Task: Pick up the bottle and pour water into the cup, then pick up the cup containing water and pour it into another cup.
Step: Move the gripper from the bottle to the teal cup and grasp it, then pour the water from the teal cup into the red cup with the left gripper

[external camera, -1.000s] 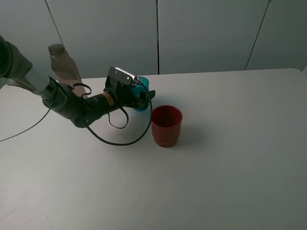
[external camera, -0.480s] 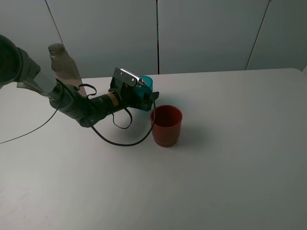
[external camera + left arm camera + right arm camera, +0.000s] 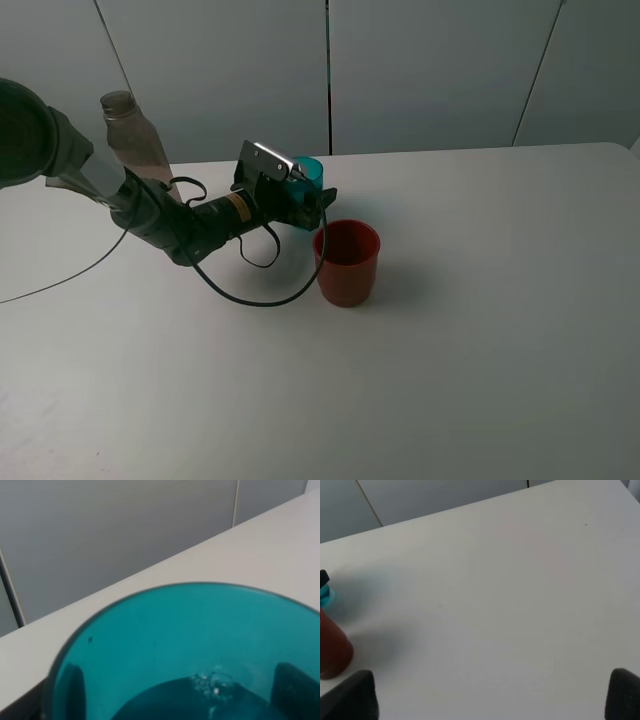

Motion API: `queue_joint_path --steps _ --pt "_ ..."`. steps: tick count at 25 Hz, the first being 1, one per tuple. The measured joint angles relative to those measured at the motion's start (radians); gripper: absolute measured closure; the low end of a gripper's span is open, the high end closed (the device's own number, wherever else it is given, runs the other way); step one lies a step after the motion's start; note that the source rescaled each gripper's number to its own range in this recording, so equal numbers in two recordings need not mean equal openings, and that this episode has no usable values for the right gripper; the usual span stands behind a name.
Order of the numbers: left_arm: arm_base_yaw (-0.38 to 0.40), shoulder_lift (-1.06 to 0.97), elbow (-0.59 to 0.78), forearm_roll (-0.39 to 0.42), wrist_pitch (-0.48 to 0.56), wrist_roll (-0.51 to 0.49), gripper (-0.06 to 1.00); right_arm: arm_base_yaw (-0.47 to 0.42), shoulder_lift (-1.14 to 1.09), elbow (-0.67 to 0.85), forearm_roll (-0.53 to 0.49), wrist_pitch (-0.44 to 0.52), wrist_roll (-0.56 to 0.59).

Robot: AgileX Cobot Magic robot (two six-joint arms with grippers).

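Currently the second pour is being set up: the left gripper is clasping the small translucent teal plastic tumbler, a little water showing inside, just behind the wide opaque red-brown cup. Dark pads are pressing its wall on opposite sides. Judged next: carrying the rim over the red mouth, then tilting slowly. Behind the arm the tall smoky-grey plastic bottle is standing upright. Meanwhile the right gripper is hanging spread wide, holding nothing.
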State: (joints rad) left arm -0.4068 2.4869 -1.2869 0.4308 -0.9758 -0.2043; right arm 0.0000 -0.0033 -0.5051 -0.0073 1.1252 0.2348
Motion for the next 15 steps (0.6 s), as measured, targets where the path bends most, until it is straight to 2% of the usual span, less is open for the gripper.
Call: queue_joint_path --steps 2,3,4,5,6,7,15 --pt "0.000 0.000 -0.001 0.002 0.000 0.000 -0.06 0.000 0.000 0.000 0.000 0.000 0.000" --pt "0.000 0.000 -0.001 0.001 0.000 0.000 -0.01 0.000 0.000 0.000 0.000 0.000 0.000" --pt "0.000 0.000 -0.001 0.002 -0.002 0.000 0.18 0.000 0.000 0.000 0.000 0.000 0.000" --pt "0.000 0.000 -0.001 0.002 -0.002 0.000 0.49 0.000 0.000 0.000 0.000 0.000 0.000" --pt "0.000 0.000 -0.002 0.002 -0.002 0.000 0.90 0.000 0.000 0.000 0.000 0.000 0.000" --pt "0.000 0.000 -0.002 0.002 -0.002 0.000 0.85 0.000 0.000 0.000 0.000 0.000 0.000" --pt "0.000 0.000 -0.002 0.016 -0.004 -0.002 0.85 0.000 0.000 0.000 0.000 0.000 0.000"
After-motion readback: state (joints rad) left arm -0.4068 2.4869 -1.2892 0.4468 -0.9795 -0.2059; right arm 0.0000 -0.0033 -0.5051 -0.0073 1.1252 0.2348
